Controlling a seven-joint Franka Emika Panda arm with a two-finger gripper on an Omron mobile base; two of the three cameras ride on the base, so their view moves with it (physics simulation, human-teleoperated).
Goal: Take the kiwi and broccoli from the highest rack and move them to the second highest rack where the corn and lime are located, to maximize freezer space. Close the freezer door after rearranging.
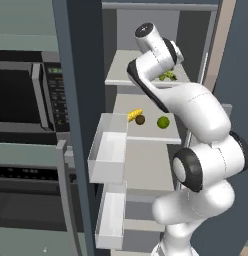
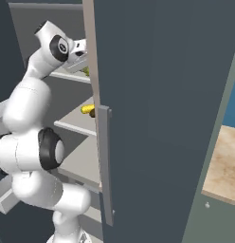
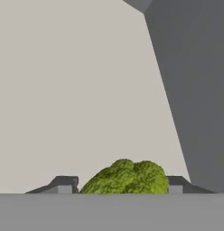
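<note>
The broccoli (image 3: 127, 177) lies on the highest rack (image 1: 121, 75), close in front of the hand camera. My gripper (image 3: 120, 185) is open, one fingertip (image 3: 64, 184) on each side of the broccoli and close against it. In the left base view the broccoli (image 1: 168, 76) shows as green bits behind my wrist. On the second highest rack (image 1: 146, 137) the brown kiwi (image 1: 140, 120) sits beside the yellow corn (image 1: 134, 115), with the lime (image 1: 163, 122) to its right. The freezer door (image 1: 76, 125) stands open at the left.
White door bins (image 1: 108, 150) jut from the open door toward the racks. A microwave (image 1: 26, 95) and oven stand left of the door. A dark closed panel with a handle (image 2: 105, 166) lies right of the arm. The freezer's grey side wall (image 3: 195, 90) is close on the hand's right.
</note>
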